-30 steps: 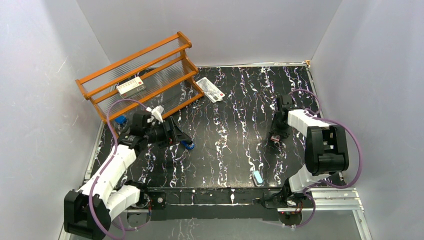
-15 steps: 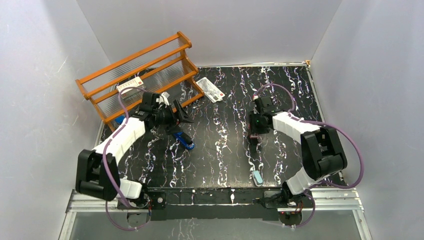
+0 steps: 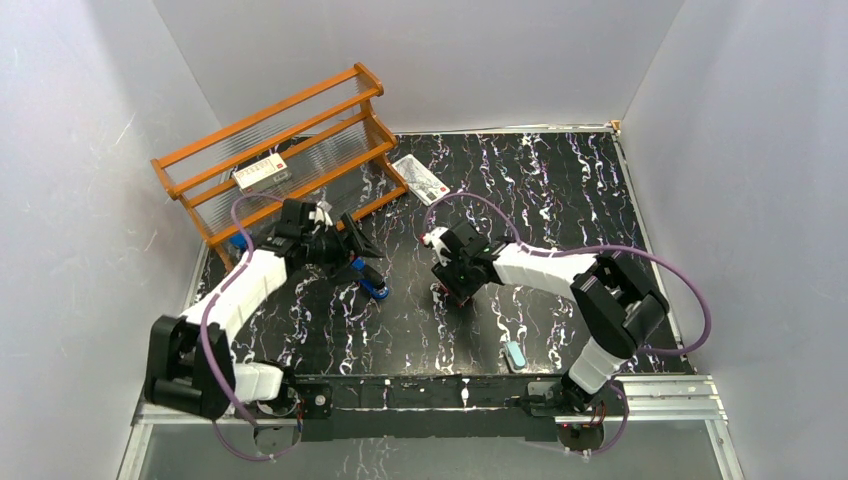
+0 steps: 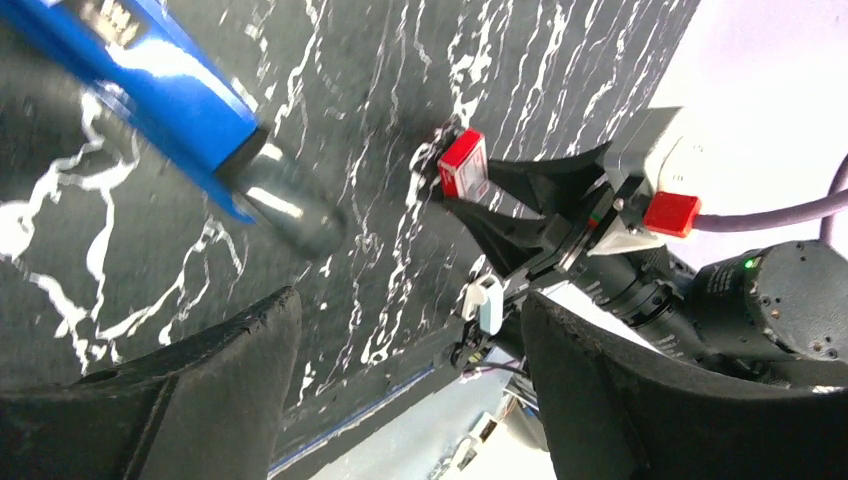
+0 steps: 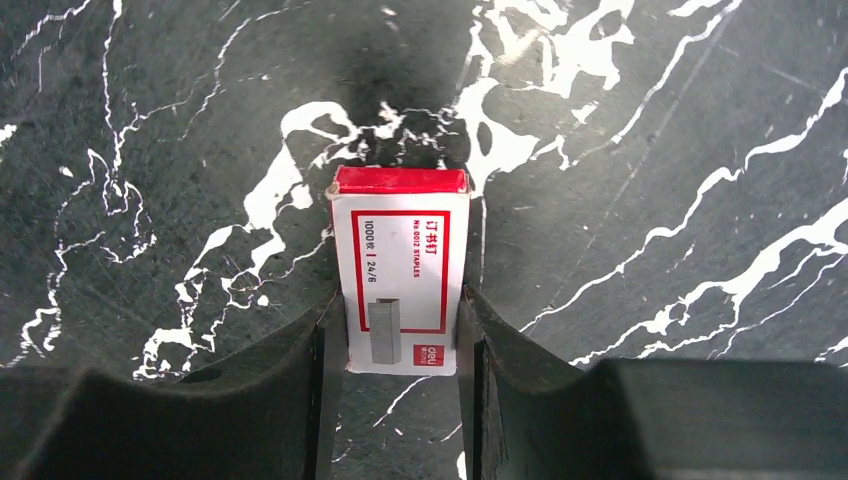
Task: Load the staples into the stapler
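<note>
The blue stapler (image 3: 372, 285) lies on the black marbled table, left of centre. In the left wrist view its blue body (image 4: 130, 60) ends in a silvery nose (image 4: 290, 210). My left gripper (image 3: 362, 250) hovers just behind it, open and holding nothing (image 4: 410, 380). The staples show only as their small red-and-white box (image 5: 402, 270), lying flat between my right fingers. My right gripper (image 5: 400, 325) is shut on the box's two sides, a short way right of the stapler (image 3: 452, 288). The same box (image 4: 462, 165) appears red between the right fingers in the left wrist view.
An orange wooden rack (image 3: 275, 160) stands at the back left with a larger red-and-white box (image 3: 262, 172) on its shelf. A flat white printed packet (image 3: 422, 180) lies beside the rack. A small pale blue object (image 3: 514, 355) sits near the front edge.
My right arm has swung left across the table, carrying the staples box from the right side to near the stapler. The left arm shifted toward the rack; its gripper stayed open.
</note>
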